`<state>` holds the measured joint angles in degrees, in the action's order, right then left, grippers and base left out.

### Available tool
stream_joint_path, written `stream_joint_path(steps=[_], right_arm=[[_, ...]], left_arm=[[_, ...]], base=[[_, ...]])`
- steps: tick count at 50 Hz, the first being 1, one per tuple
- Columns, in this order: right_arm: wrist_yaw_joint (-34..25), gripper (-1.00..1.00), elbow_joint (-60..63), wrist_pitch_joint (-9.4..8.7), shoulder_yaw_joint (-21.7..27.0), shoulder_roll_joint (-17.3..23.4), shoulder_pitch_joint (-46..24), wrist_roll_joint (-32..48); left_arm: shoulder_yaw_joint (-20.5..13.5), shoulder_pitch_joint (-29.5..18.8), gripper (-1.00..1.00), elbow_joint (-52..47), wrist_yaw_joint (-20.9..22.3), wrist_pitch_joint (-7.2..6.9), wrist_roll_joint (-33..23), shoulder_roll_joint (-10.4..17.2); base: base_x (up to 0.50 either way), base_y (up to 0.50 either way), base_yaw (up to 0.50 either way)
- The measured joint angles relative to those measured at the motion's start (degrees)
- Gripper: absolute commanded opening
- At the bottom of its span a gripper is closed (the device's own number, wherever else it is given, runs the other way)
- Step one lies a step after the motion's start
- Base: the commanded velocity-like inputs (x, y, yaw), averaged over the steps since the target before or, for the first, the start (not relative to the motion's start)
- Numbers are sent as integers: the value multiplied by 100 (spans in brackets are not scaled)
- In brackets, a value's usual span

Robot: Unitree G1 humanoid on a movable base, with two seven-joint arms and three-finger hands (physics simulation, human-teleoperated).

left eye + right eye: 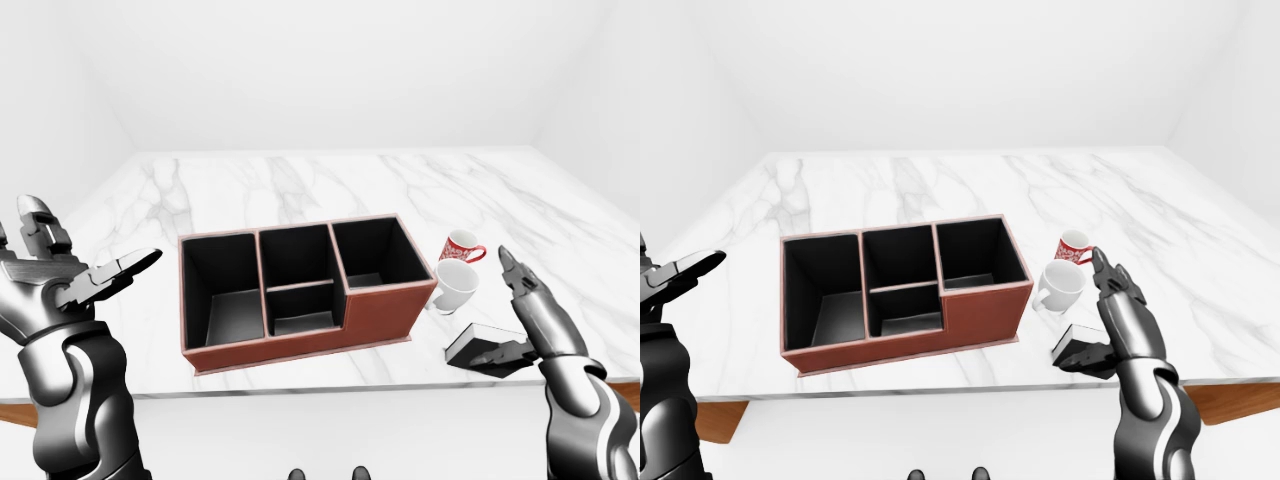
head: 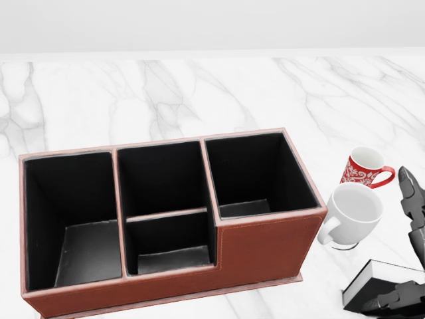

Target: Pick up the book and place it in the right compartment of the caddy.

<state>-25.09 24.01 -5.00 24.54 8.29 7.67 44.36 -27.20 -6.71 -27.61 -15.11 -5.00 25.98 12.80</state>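
The book (image 1: 478,347) is dark and lies flat on the marble table near its bottom edge, right of the caddy. My right hand (image 1: 499,308) stands over the book's right side, its long fingers (image 2: 412,199) stretched out and open, and its thumb rests low against the book (image 2: 372,284). The red-brown caddy (image 2: 265,249) has black insides, and its right compartment (image 2: 255,174) holds nothing. At the left of the left-eye view my left hand (image 1: 95,275) is raised and open, well away from the caddy.
A white mug (image 2: 352,212) and a red patterned mug (image 2: 364,166) stand between the caddy's right end and my right hand. The marble table (image 1: 300,180) ends in a wooden edge (image 1: 1240,400) just below the book.
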Motion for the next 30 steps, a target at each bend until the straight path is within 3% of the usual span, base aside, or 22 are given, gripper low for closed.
stream_joint_path(steps=[30], right_arm=[[581,100,-1124,0,-179,465,-179,1245]], left_arm=[[29,-16,100,20,0,0,-34,-7]], base=[[0,0,0]])
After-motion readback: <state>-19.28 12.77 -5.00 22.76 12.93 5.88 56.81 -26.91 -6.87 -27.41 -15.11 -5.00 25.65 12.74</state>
